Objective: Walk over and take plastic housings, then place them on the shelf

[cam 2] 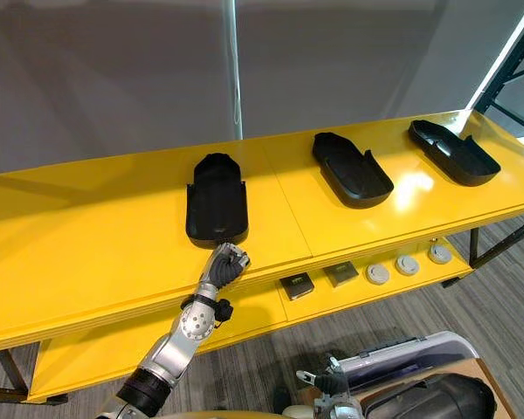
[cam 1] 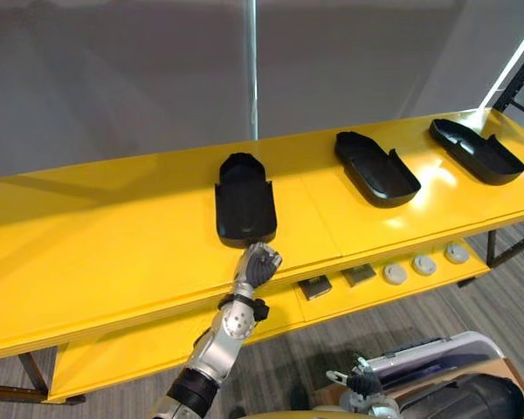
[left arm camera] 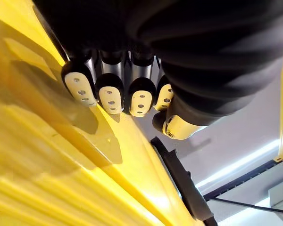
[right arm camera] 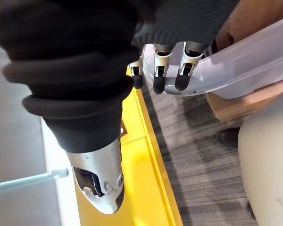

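Yellow shelf (cam 1: 113, 227); left robot hand (cam 1: 260, 264) curled, empty, just beside leftmost black housing (cam 1: 244, 202).

left robot hand (cam 1: 260, 264) raised, arm outstretched, fingers curled; right robot hand (right arm camera: 161, 66) low, fingers relaxed

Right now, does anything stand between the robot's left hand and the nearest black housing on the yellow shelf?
Nothing visible does. The left hand, fingers curled, is at the front edge of the shelf, right by the near end of the housing. I cannot tell whether they touch.
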